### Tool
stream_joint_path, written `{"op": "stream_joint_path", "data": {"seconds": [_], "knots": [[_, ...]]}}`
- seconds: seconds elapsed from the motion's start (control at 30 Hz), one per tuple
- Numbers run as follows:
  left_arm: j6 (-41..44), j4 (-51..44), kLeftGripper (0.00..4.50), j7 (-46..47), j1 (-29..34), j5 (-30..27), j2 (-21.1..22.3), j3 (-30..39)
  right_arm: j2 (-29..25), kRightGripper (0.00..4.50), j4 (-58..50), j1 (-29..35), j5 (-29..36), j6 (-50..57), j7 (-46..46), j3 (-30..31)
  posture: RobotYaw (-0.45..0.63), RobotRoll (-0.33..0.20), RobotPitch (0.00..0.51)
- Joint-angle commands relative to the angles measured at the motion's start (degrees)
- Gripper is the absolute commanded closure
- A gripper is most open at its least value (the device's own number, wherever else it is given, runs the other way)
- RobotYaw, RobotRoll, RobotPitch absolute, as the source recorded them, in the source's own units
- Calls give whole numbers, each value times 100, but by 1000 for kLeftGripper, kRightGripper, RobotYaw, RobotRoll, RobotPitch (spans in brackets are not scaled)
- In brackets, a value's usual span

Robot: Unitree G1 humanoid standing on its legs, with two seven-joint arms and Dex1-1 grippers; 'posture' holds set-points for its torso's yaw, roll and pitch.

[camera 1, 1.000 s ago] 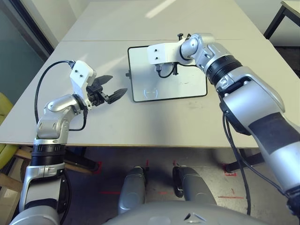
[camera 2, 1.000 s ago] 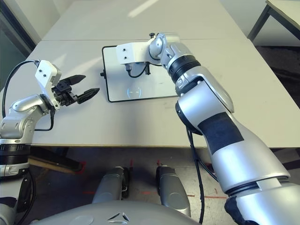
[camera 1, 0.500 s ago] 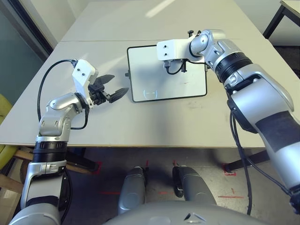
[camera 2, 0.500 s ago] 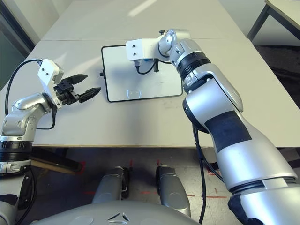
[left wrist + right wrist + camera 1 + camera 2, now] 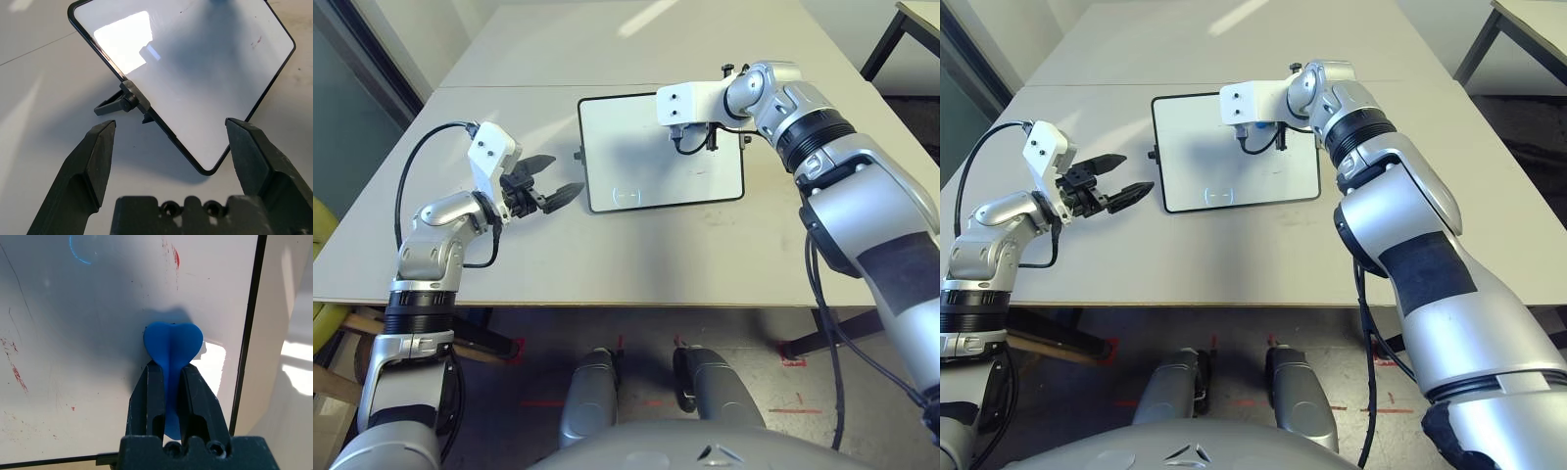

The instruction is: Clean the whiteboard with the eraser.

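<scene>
Sunlight is streaking the far end of the pale table, a second table is standing far right, pale walls are rising far left, and red marks are dotting the grey floor on the near side.

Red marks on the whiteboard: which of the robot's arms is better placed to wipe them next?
The right, I'd judge: its gripper grips the eraser over the whiteboard, near red marks.

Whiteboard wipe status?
Done: most of the whiteboard looks white. In hand: the right gripper grips the blue eraser at the board. Left: red specks and smears remain, so likely more wiping. Left gripper is open, empty.
</scene>
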Motion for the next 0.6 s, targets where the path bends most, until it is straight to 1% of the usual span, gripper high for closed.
{"op": "stream_joint_path", "data": {"seconds": [0.03, 0.6], "knots": [[-43, 5, 0, -28, 18, 41, -7, -39, 133, 4332, 128, -26, 112, 151, 94, -100, 11, 0, 95], [3, -198, 0, 79, 189, 0, 8, 46, 543, 4336, 131, -139, 179, 186, 127, -201, 58, 0, 82]]}}
